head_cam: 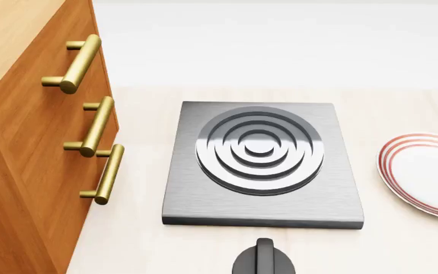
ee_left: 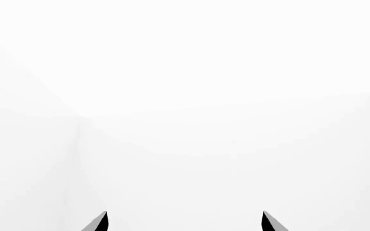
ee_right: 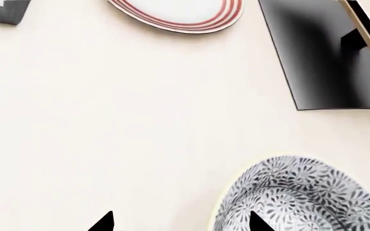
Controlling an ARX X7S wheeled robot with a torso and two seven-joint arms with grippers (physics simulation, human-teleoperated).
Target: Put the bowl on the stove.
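The stove (head_cam: 196, 200) is a square dark-grey slab with a raised ring burner (head_cam: 259, 149), in the middle of the head view on the pale counter. The bowl (ee_right: 307, 192), white with a dense grey speckled floral pattern, shows only in the right wrist view. My right gripper (ee_right: 181, 222) is open above it. One fingertip (ee_right: 259, 222) is over the bowl's inside and the other (ee_right: 104, 222) is over bare counter, so the near rim lies between them. My left gripper (ee_left: 185, 221) is open and empty, facing plain white. Neither gripper shows in the head view.
A flat white plate with red rings (head_cam: 428, 171) lies right of the stove and shows in the right wrist view (ee_right: 178, 12). A black knob (head_cam: 263, 260) sits in front of the stove. A wooden cabinet (head_cam: 21, 142) with brass handles (head_cam: 97, 125) stands left. A dark panel (ee_right: 320, 57) lies beyond the bowl.
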